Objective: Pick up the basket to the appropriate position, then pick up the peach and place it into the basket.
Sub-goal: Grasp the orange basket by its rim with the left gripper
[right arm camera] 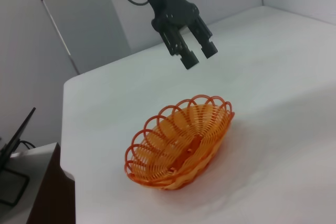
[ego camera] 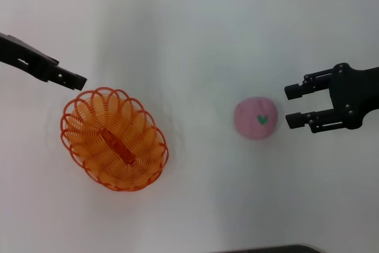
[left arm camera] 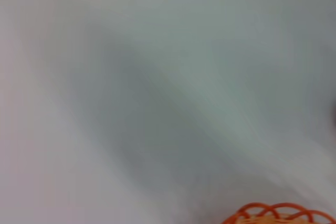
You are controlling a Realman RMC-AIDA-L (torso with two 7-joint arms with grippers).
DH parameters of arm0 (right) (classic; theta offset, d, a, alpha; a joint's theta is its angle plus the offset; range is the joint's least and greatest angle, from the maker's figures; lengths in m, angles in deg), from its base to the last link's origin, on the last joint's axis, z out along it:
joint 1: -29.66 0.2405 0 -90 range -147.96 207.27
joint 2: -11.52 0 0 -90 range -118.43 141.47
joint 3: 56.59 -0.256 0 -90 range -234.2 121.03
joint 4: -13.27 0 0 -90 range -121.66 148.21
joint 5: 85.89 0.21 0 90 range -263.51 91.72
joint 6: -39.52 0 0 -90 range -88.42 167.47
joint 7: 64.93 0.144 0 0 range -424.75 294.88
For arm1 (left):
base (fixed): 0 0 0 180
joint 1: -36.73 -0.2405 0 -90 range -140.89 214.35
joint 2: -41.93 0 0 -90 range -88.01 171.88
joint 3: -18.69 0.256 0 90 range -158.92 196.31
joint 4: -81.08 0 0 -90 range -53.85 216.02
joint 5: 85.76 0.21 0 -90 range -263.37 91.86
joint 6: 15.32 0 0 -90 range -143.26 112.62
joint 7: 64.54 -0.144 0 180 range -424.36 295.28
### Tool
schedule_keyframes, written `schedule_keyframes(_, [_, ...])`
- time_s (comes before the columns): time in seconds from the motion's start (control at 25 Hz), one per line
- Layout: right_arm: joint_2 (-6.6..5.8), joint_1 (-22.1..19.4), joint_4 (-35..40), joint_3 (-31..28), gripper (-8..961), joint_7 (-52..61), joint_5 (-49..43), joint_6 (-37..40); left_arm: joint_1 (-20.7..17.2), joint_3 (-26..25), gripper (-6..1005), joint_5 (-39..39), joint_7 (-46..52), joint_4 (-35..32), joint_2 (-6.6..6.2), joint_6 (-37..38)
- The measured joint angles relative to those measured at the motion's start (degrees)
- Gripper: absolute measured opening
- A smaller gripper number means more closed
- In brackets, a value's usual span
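The orange wire basket (ego camera: 113, 139) sits on the white table at the left, empty. My left gripper (ego camera: 80, 81) hovers just beyond its far-left rim. In the right wrist view the left gripper (right arm camera: 199, 56) hangs open above the basket (right arm camera: 181, 140), holding nothing. The left wrist view catches only a strip of basket rim (left arm camera: 278, 213). The pink peach (ego camera: 256, 118), with its green leaf mark facing up, lies right of centre. My right gripper (ego camera: 290, 106) is open just to the right of the peach, fingertips pointing at it and a small gap away.
The white table (ego camera: 189, 28) stretches around both objects. Its left edge and corner (right arm camera: 65, 129) show in the right wrist view, with dark equipment (right arm camera: 16, 150) below it. A dark shape (ego camera: 266, 249) lies at the near edge.
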Motion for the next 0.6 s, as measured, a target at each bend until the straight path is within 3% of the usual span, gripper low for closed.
schedule_keyframes(0.24, [0.32, -0.1, 0.0, 0.1, 644, -0.1, 0.0, -0.3, 0.4, 3.4, 781, 4.9, 0.1, 1.8, 2.34, -4.7])
schedule_keyframes(0.6, [0.72, -0.4, -0.6, 0.2, 644, -1.1, 0.0, -1.2, 1.8, 4.2, 778, 6.7, 0.1, 9.4, 2.31, -9.5])
